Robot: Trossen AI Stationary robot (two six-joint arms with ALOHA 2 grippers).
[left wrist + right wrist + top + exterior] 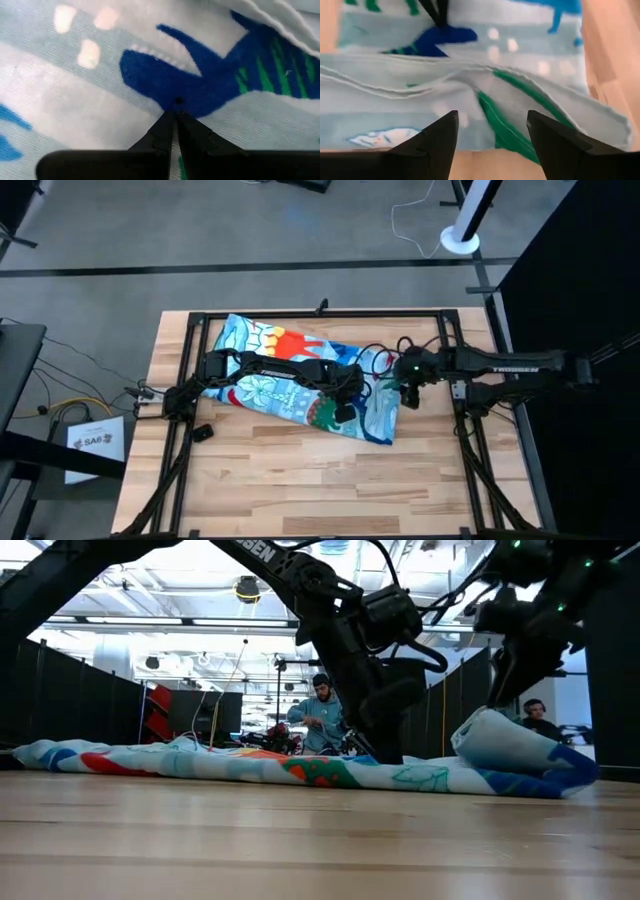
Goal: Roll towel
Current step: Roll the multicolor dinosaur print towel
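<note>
A wooden table (300,480) is framed by black rails (320,313). A white box (95,442) is seen beside it; two people (318,718) are behind.

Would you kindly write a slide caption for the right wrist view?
Open right gripper poised above the towel's folded edge, with the shut left gripper pressing the cloth beyond.
</note>
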